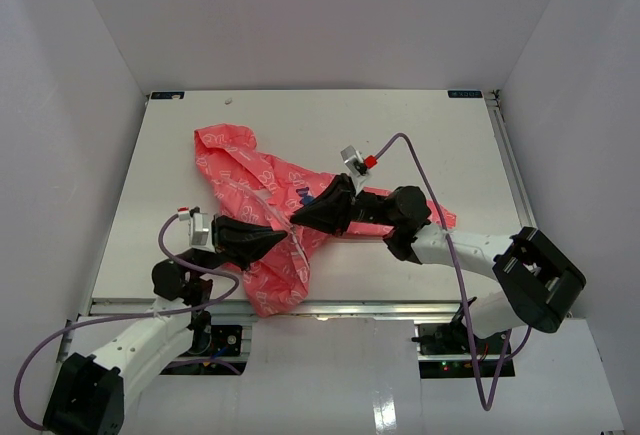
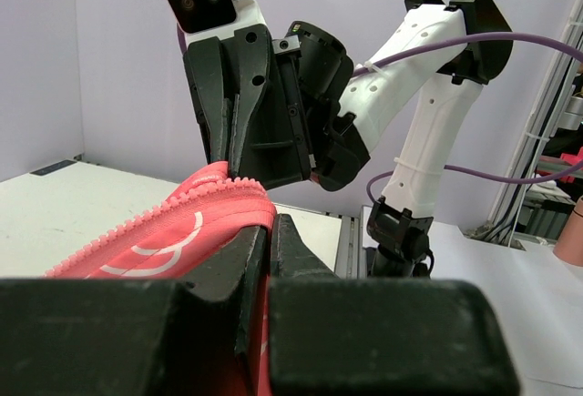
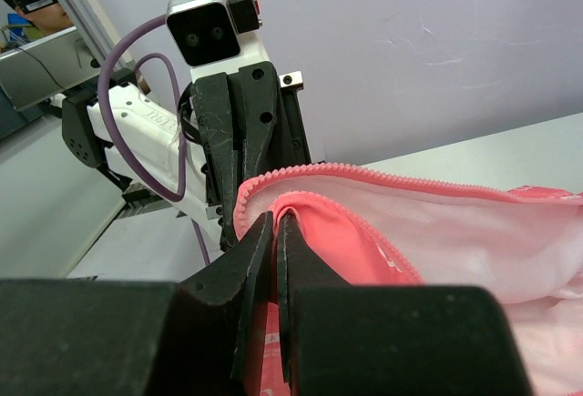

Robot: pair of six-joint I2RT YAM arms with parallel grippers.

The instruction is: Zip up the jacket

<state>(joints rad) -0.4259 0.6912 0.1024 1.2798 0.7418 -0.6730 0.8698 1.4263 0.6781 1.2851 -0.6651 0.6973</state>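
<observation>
Jacket [image 1: 230,160] in left claw [image 1: 284,238], right claw [image 1: 295,218]

Bright, even overhead light; soft shadows on the desk [image 1: 400,125]; glare just beyond its near edge; wrist-view foregrounds blurred.

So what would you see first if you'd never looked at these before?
The bright pink jacket sprawled across the middle of the white table. Then the left gripper and the right gripper, both black, tips nearly meeting over it, each pinching fabric right by the zip teeth.
</observation>
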